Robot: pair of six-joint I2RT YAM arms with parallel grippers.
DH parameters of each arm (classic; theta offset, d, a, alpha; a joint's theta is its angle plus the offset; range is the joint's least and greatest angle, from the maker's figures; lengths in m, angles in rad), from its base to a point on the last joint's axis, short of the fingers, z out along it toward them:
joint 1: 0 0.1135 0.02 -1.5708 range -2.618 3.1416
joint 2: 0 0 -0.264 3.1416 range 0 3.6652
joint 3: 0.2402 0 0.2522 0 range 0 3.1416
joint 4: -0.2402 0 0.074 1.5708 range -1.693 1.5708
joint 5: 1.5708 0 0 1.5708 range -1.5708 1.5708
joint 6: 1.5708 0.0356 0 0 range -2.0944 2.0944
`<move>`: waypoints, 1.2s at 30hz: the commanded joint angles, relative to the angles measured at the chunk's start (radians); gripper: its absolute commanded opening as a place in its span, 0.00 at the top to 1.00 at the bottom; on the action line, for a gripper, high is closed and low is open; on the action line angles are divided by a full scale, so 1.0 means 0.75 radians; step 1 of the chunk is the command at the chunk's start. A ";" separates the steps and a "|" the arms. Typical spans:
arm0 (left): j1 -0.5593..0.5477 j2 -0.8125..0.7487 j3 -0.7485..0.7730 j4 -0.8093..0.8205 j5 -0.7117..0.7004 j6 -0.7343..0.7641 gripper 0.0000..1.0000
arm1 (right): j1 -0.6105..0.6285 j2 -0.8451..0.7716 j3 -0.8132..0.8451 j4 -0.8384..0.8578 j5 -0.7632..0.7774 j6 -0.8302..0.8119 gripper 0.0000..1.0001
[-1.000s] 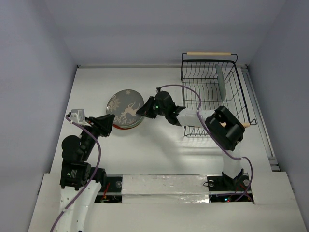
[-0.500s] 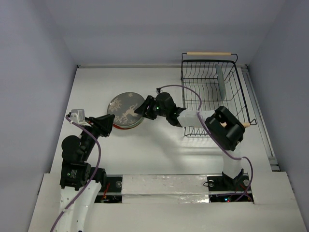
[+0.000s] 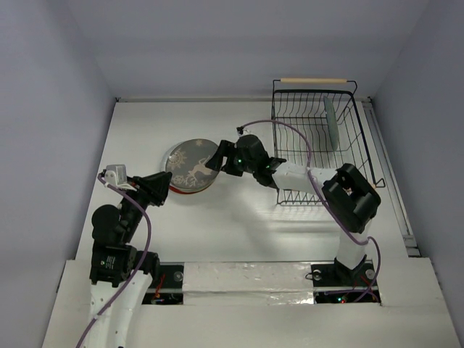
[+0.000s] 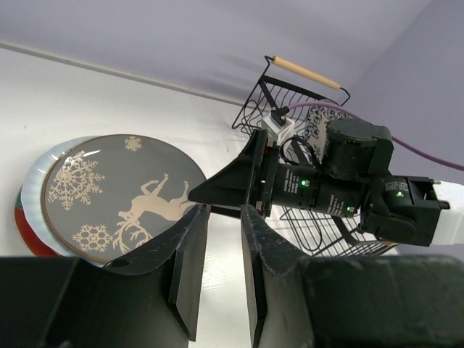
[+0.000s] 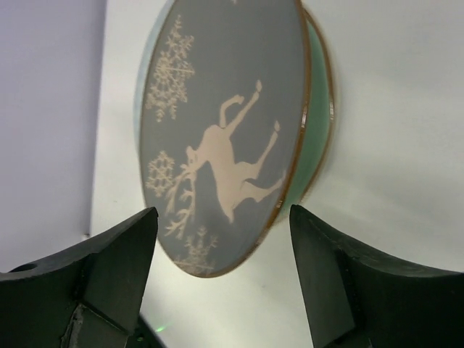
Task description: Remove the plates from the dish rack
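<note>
The grey plate with the white deer [image 3: 190, 164] lies flat on top of a stack at the table's left middle. In the left wrist view the grey plate [image 4: 119, 192] covers a white plate [image 4: 30, 190] and a red one [image 4: 25, 233]. My right gripper [image 3: 215, 158] is open at the stack's right edge; in its own view the right gripper [image 5: 221, 239] spreads its fingers wide of the grey plate [image 5: 225, 123], touching nothing. My left gripper [image 3: 168, 187] sits just near of the stack; the left gripper [image 4: 225, 210] shows a narrow empty gap. One plate [image 3: 331, 122] stands on edge in the black dish rack [image 3: 362, 145].
The dish rack [image 4: 254, 109] stands at the back right by the right wall, a wooden handle [image 3: 313, 80] along its far side. The right arm's forearm [image 3: 290, 174] stretches from the rack's front across to the stack. A purple cable [image 3: 290, 134] loops over it.
My right gripper has opened and let go of the grey deer plate, which went from tilted to flat on the stack. The left arm has not moved.
</note>
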 commanded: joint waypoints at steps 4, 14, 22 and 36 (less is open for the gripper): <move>0.009 -0.015 0.016 0.057 0.010 0.002 0.77 | 0.020 -0.025 0.076 -0.143 0.112 -0.161 0.24; 0.009 -0.026 0.014 0.057 0.012 0.004 0.77 | 0.020 -0.160 0.035 -0.243 0.251 -0.243 0.34; 0.009 -0.034 0.014 0.059 0.016 0.002 0.77 | 0.020 -0.387 0.041 -0.280 0.294 -0.353 0.29; -0.032 -0.097 0.016 0.053 0.006 0.004 0.77 | -0.538 -0.727 0.117 -0.730 0.959 -0.778 0.99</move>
